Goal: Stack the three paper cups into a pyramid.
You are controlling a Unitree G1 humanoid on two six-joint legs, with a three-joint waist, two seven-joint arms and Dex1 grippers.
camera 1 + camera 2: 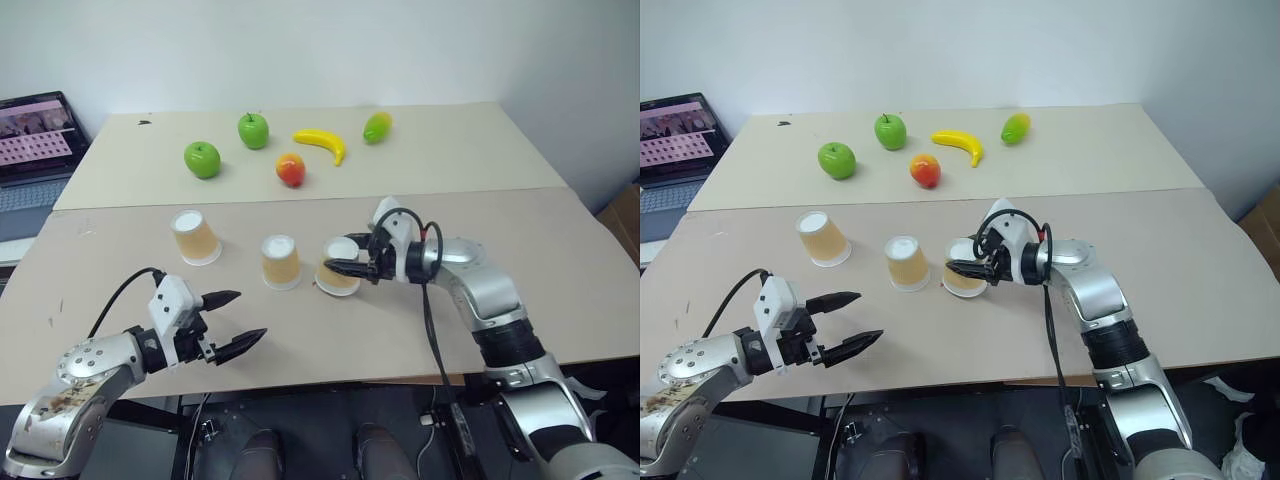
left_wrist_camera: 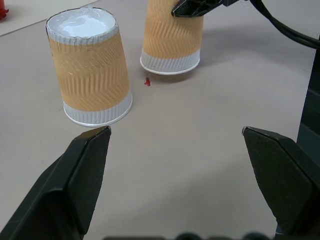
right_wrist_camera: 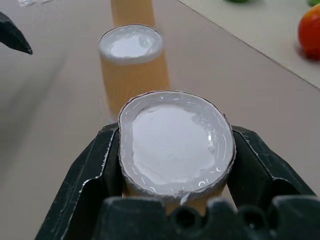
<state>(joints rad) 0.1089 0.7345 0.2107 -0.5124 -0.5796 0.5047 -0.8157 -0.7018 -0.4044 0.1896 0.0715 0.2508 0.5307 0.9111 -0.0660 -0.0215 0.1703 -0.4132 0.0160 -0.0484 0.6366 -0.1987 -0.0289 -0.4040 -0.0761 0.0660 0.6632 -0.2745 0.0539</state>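
The right gripper has its two black fingers pinched on the near-top of the rightmost cup, squeezing its white base slightly oval, which looks like a grip meant for carrying it up onto the other two; the cup seems tilted a little, and whether its rim is off the table I cannot tell. All three paper cups stand upside down in a loose row on the near table: the middle cup just beside the held one, the left cup set further apart. That gap is the catch, I think, since a top cup needs two bases close together to rest on, so the left one probably has to come in first. The left gripper hovers low over the table with its fingers spread wide and nothing between them, pointing towards the middle cup, seemingly ready for that. Well behind the cups, on the far table, lie two green apples, a red-orange fruit, a banana and a greenish mango, none in the way, and a laptop sits off to the far left
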